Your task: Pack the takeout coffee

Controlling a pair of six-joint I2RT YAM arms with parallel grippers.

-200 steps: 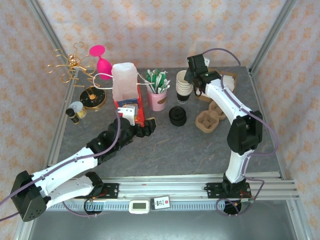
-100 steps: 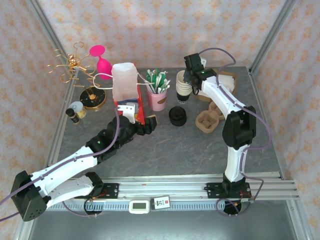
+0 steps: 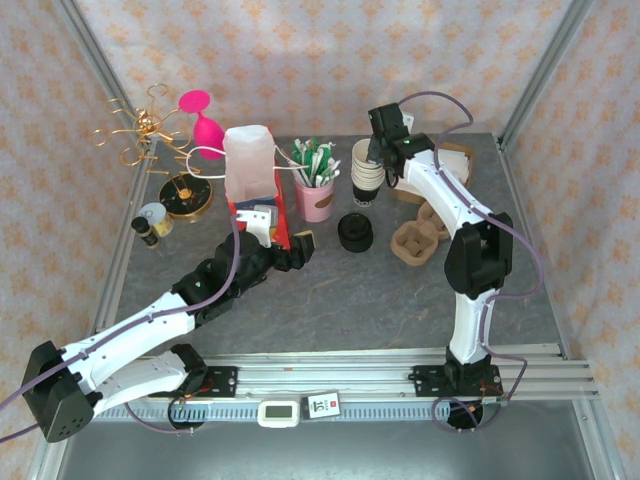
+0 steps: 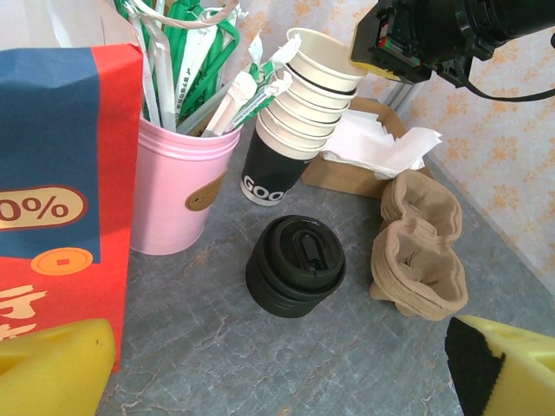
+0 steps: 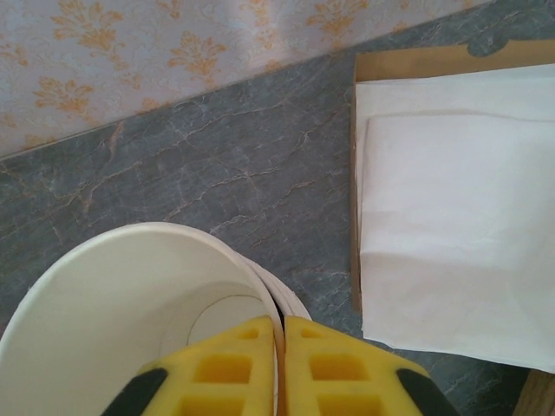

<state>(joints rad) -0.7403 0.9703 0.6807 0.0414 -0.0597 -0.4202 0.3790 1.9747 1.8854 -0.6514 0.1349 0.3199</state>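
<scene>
No takeout coffee with a lid is in view. A stack of lidless cream-lined cups [image 3: 367,172] [image 4: 303,95] stands at the back middle of the table. My right gripper [image 3: 378,150] [image 5: 280,368] is above it, shut on the rim of the top cup [image 5: 130,321], one yellow finger inside and one outside. My left gripper [image 3: 287,247] [image 4: 277,373] hovers near the table's middle, open wide, with nothing between its fingers. It faces a squat black round piece [image 3: 355,232] [image 4: 295,264].
A pink cup of stirrers [image 3: 315,195] [image 4: 178,186] and a red and blue box [image 3: 262,215] stand left of the stack. Cardboard cup carriers [image 3: 415,240] [image 4: 421,256] and white napkins in a brown holder [image 5: 451,234] lie to its right. A gold rack [image 3: 145,135] is back left.
My right gripper stayed over the cup stack and its jaws closed on the top cup's rim. The left arm stayed put, open.
</scene>
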